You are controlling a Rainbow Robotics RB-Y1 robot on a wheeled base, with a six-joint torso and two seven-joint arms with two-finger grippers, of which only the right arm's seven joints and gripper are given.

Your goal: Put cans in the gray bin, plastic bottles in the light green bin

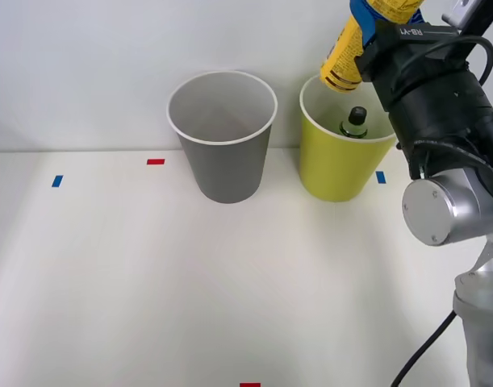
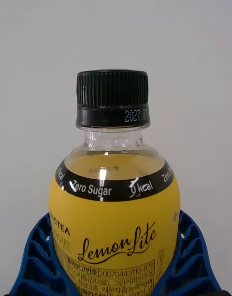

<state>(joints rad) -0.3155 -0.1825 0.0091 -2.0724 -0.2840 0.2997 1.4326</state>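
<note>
Bins stand side by side in the upper middle of the front view, on a white table [image 1: 149, 282]. The gray bin [image 1: 224, 165] sits just left of centre, white-rimmed, its pale inside in view. Close to its right, not quite touching, stands the light green bin [image 1: 336, 165]. Inside that one, near its right wall, a bottle with a black cap [image 1: 355, 122] stands upright; only its cap and dark neck show above the rim. At the upper right of the frame the right arm [image 1: 436, 121] reaches in, black and silver, and its right gripper [image 1: 375, 20] is clamped on a yellow-labelled plastic bottle [image 1: 343, 58]. This bottle hangs tilted in the air above the light green bin's rim, its lower end pointing down and left toward the bin's mouth. Small tape marks lie on the table: a red one [image 1: 156, 161] left of the gray bin, a blue one [image 1: 57, 181] farther left, another blue one [image 1: 381, 177] right of the green bin, and a red one [image 1: 250, 385] at the bottom edge.

In the right wrist view the same bottle [image 2: 113, 218] takes the centre, its black ribbed cap [image 2: 112, 98] toward the top, a black band reading "Zero Sugar" and "Lemon Lite" on the yellow label. The blue ribbed fingers [image 2: 36, 262] press against both sides of the label at the lower corners. A plain pale wall [image 2: 38, 59] lies behind.
</note>
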